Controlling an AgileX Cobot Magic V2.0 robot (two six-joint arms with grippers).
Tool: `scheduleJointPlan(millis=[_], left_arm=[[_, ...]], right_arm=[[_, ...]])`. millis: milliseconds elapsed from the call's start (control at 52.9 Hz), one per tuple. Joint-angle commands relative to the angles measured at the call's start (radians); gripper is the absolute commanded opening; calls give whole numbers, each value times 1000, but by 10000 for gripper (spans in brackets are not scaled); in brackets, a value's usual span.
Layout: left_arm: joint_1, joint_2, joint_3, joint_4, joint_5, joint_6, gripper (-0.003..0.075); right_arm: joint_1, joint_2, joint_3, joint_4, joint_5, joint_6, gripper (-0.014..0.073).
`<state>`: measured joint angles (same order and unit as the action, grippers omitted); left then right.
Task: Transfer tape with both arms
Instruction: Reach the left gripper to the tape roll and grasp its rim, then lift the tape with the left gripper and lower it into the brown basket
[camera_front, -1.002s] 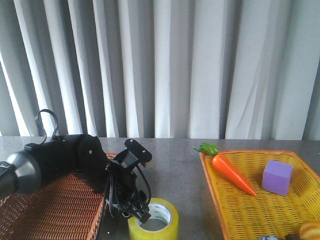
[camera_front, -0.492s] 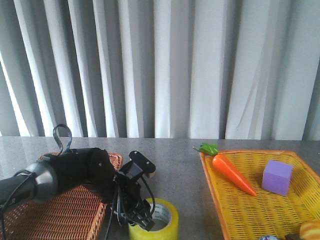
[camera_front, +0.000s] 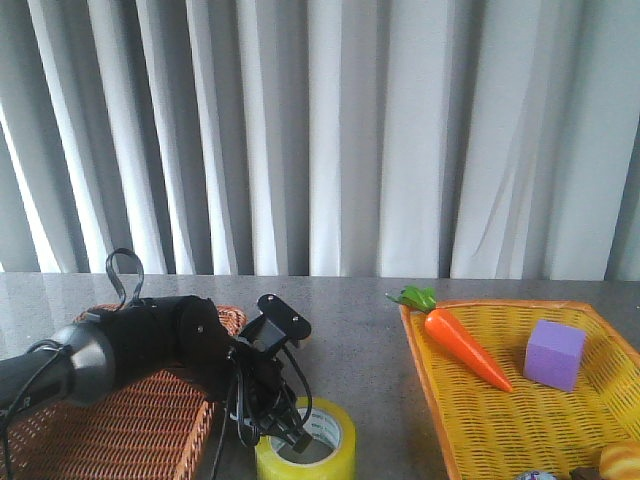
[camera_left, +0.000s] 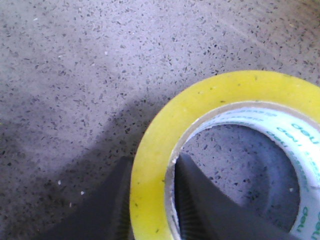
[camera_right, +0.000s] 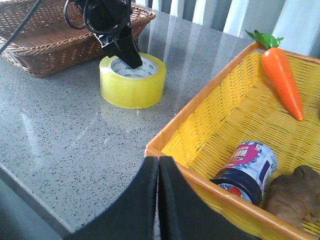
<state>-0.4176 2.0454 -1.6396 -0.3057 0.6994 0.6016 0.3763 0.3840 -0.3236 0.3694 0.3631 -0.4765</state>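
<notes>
The left gripper (camera_left: 152, 200) straddles the wall of the tape (camera_left: 235, 150), one finger outside and one inside the core, closed to the wall's thickness and apparently gripping it, a hold that suits lifting the roll; the tape lies flat on the table (camera_front: 350, 330), near edge, between the brown basket (camera_front: 110, 430) on the left and the yellow basket (camera_front: 520, 420) on the right; the right gripper (camera_right: 158, 200), fingers pressed together and empty, waits over the near table.
</notes>
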Motion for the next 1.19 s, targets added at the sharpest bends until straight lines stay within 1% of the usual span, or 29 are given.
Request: scheduleJointPlan(millis=[0,95,246,359,492,643,756,851,1002,1172], left_arm=[[2,-88,-31,-20,-59,-10,-8],[13,-139,-31,-20,-66,-17,-8],[58,-257,-31,-20,-54,-21,-8],[114,-337,-31,-19,-33,-43,-8],[209,-390,-31,-6,11,-43,-8],[320,-365,-31,64,120,-92,-7],[368,-310,-31,114,168,-121,-7],[387,-266,-31,120,179,-121,-7],[387,-203,-31,139,189,-136,-7],[387,-159,-31,151,247,-173,-6]], right_arm=[[-7,6,-25,7,-59,0,-6],[-7,6,-25,7,-59,0,-6],[-7,6,-25,7,-59,-3,-6],[-7,6,-25,7,-59,-3,-6],[-7,6,-25,7,-58,-3,-6],[-7,6,-25,7,-55,-3,-6],[-7,6,-25,8,-55,-3,-6],[-7,6,-25,8,-54,-3,-6],[-7,6,-25,12,-54,-3,-6],[-7,6,-25,12,-54,-3,-6]])
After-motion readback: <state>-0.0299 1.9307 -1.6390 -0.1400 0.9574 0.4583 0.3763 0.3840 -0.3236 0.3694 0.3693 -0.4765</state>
